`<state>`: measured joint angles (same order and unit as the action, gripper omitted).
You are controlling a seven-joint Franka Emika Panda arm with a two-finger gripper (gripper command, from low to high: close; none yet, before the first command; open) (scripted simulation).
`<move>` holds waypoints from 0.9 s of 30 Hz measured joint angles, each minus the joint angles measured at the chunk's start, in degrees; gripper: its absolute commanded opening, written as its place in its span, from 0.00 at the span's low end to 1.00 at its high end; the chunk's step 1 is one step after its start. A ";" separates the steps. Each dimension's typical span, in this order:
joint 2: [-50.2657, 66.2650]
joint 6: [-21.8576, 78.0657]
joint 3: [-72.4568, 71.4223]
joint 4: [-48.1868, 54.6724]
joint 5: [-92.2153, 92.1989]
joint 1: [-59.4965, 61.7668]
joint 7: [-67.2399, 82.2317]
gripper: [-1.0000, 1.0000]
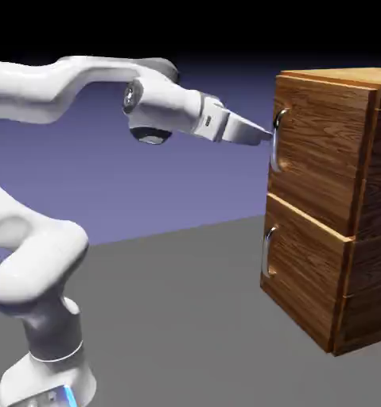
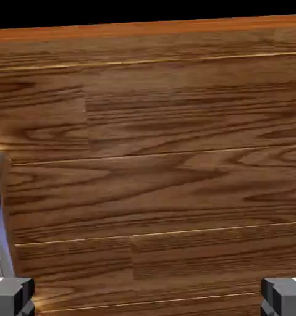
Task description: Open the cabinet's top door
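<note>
Cabinet [image 1: 328, 199] on grey table [image 1: 185, 318], blue-violet backdrop, fingers [image 2: 11, 295] spread wide, grasping nothing.

Below my reach lies a flat grey table [image 1: 185, 310], smooth and matte under even light. Behind me a plain blue-violet backdrop [image 1: 145, 183] rises, paler low down and darkening to black above my hand.

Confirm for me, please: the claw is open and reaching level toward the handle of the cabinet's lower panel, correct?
Not quite. The exterior view shows the claw, open, reaching level toward the curved silver handle of the top door, not the lower panel. The rest holds: in the hand view its tips stand wide apart before the cabinet.
</note>
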<state>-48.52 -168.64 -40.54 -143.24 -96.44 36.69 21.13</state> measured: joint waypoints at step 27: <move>-11.07 3.75 -28.29 12.39 -67.29 26.08 44.36 0.50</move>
<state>-59.59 -164.89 -68.83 -130.84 -163.73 62.76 65.50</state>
